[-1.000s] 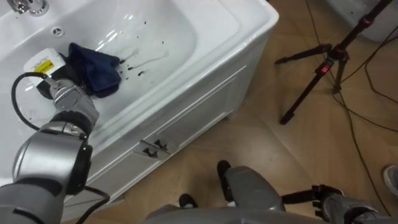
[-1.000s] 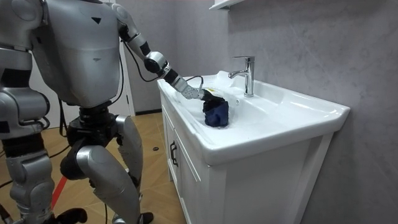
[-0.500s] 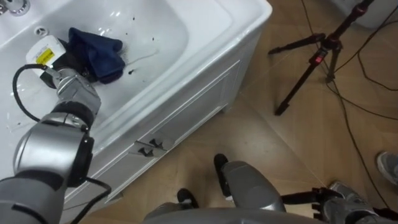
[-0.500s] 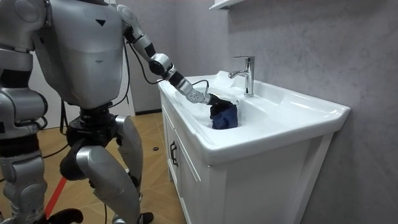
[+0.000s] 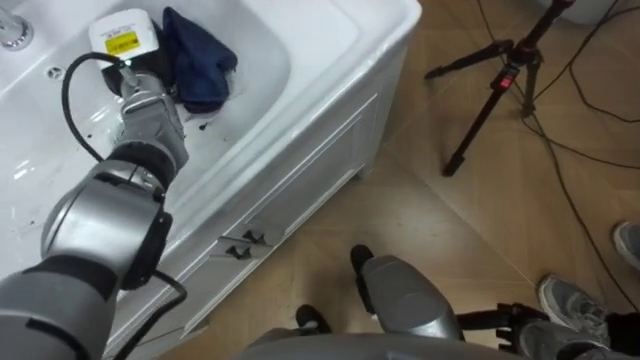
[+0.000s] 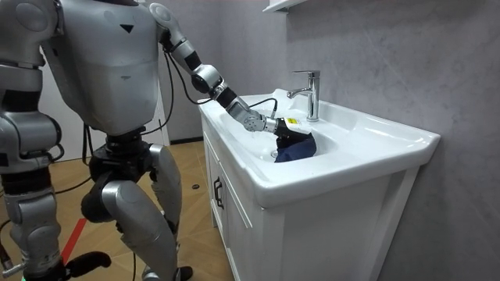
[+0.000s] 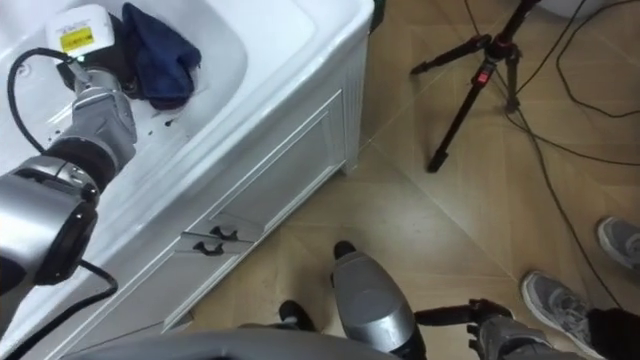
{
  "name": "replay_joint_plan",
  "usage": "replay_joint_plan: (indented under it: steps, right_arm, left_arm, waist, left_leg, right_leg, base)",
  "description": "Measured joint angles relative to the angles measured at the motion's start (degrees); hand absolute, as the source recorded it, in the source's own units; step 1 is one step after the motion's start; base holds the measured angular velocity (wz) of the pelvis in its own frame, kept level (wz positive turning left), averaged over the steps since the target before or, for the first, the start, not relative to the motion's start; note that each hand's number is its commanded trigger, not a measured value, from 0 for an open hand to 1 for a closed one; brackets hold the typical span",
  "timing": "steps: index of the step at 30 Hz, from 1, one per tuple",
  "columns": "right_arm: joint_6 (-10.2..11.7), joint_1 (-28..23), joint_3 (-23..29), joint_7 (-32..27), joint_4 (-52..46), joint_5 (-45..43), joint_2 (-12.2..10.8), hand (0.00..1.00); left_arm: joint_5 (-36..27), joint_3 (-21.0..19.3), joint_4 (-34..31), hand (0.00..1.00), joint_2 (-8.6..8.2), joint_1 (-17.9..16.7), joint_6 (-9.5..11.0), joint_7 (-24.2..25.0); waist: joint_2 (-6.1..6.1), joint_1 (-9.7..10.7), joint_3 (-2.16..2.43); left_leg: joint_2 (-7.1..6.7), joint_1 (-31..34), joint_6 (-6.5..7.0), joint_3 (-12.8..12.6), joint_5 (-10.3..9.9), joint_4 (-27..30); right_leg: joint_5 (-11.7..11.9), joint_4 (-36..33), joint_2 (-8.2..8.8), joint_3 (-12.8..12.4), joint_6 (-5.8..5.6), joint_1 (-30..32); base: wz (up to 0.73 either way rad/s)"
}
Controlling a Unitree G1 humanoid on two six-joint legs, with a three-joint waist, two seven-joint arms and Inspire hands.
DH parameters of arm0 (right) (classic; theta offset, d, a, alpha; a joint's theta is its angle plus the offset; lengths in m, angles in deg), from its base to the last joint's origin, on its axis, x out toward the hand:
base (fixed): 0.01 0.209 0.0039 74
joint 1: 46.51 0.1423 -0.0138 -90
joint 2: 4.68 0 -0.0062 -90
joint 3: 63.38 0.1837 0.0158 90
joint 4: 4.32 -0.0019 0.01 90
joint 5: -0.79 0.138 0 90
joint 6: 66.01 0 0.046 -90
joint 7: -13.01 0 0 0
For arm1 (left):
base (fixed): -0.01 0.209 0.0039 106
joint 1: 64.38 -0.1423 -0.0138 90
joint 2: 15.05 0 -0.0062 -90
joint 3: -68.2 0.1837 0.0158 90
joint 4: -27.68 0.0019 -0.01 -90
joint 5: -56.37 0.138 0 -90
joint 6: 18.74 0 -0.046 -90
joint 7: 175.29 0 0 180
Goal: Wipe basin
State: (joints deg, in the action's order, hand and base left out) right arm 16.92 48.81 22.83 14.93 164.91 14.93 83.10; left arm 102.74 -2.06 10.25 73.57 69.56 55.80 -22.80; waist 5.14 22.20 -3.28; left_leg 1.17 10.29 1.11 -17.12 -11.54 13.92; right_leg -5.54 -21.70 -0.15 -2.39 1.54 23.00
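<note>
The right hand [image 5: 515,322] hangs low, in front of the white ceramic basin [image 5: 340,60]; it is open. The left hand [image 5: 140,72] is inside the basin's bowl, clutching a dark blue cloth [image 5: 200,62] near the chrome faucet [image 6: 311,94].

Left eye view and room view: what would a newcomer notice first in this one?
The crumpled dark blue cloth stands out inside the white ceramic basin, upper left, with the robot's left hand stretched in against it. A black tripod stands on the wooden floor at the upper right; the right hand hangs at the lower edge.
</note>
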Motion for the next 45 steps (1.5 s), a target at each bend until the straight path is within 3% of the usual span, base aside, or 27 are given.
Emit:
replay_joint_plan:
  steps: [5, 10, 14, 25, 30, 34, 39, 41, 43, 45]
  right_arm:
    - [0.4, 0.4, 0.0, 0.4, -0.3, 0.0, 0.9, 0.00]
    - [0.8, -0.1, -0.1, 0.8, -0.1, -0.6, 1.8, 0.00]
    - [0.8, -1.0, -0.1, 2.1, -0.1, -0.6, 1.9, 0.00]
    - [0.7, -2.2, 0.0, 3.4, 0.1, -0.7, 2.2, 0.00]
    - [0.5, -2.7, 0.0, 5.0, 0.1, -1.1, 2.2, 0.00]
    - [-0.1, -3.2, 0.0, 5.2, -0.1, -1.4, 2.2, 0.00]
    - [-0.3, -4.3, 0.0, 5.2, -1.2, -1.4, 2.2, 0.00]
    - [-0.5, -4.1, 0.0, 4.8, -1.2, -1.1, 2.2, 0.00]
    - [-0.6, -4.2, 0.1, 4.0, -1.1, -1.1, 2.2, 0.00]
    - [-0.6, -4.5, 0.2, 3.6, -1.0, -1.3, 2.2, 0.00]
  left_arm:
    - [3.4, 3.4, -2.0, 1.00, 0.44, 0.0, 0.0, 0.8]
    - [7.3, 4.7, -2.8, 1.00, -0.41, 0.0, 0.0, 1.7]
    - [10.7, 5.3, -3.7, 1.00, -1.06, 0.0, 0.0, 1.9]
    - [12.3, 5.3, -4.1, 1.00, -2.63, -0.1, 0.0, 3.0]
    - [15.5, 5.3, -6.5, 1.00, -2.55, -1.7, -0.3, 4.8]
    - [17.7, 5.3, -9.7, 1.00, -2.42, -5.1, -0.8, 5.6]
    - [19.2, 6.4, -11.4, 1.00, -2.35, -8.2, -0.8, 5.8]
    - [19.1, 6.6, -11.5, 1.00, -2.53, -9.0, -1.0, 6.4]
    - [18.6, 6.6, -11.9, 1.00, -2.80, -10.4, -1.3, 7.0]
    - [18.4, 6.5, -12.5, 1.00, -3.16, -12.5, -1.3, 7.5]
  waist:
    - [0.68, 0.0, 0.13]
    - [1.26, 0.0, 0.18]
    - [1.55, 0.0, 0.09]
    - [1.62, 0.0, 0.08]
    - [1.54, 0.0, 0.09]
    - [1.47, 0.0, 0.12]
    - [1.22, 0.1, 0.30]
    - [1.64, 0.0, 0.81]
    - [1.52, 0.1, 0.89]
    - [1.98, 0.5, 1.53]
  left_leg:
    - [-0.10, 0.1, 0.32, 0.0, -0.1, -0.2]
    - [-0.33, -1.0, 0.64, 0.0, -0.2, -0.4]
    - [-0.40, -1.8, 0.72, 0.0, -0.3, -1.0]
    - [-0.79, -4.1, 1.17, 0.0, -0.2, -2.7]
    - [-1.00, -5.5, 1.23, 0.0, -0.2, -3.6]
    - [-1.10, -7.1, 1.23, -0.1, -0.2, -4.4]
    - [-1.16, -8.0, 1.17, -0.1, -0.3, -4.7]
    - [-1.45, -8.1, 1.17, 0.0, -0.3, -4.8]
    - [-1.38, -8.6, 1.17, 0.1, -0.3, -5.1]
    - [-1.29, -9.1, 1.15, 0.3, -0.3, -5.2]
  right_leg:
    - [0.5, 1.2, 0.16, 0.0, -0.49, -0.2]
    - [0.6, 1.6, 0.19, 0.0, -0.79, -1.4]
    - [0.4, 2.0, 0.28, 0.2, -0.99, -2.2]
    - [-0.3, 1.9, 0.79, 0.6, -1.64, -3.7]
    - [-0.8, 2.0, 0.82, 0.5, -1.89, -4.8]
    - [-1.3, 2.1, 0.68, 0.0, -1.98, -5.9]
    - [-1.9, 2.1, 0.63, 0.1, -1.95, -6.8]
    - [-1.9, 2.2, 0.62, 0.3, -1.95, -6.9]
    - [-1.9, 2.4, 0.52, 0.4, -1.94, -7.5]
    - [-1.9, 2.8, 0.57, 0.9, -1.87, -8.2]
  base:
    - [0.01]
    - [0.00]
    - [0.00]
    - [0.01]
    - [0.00]
    - [0.00]
    - [0.00]
    - [0.00]
    - [0.00]
    - [0.07]
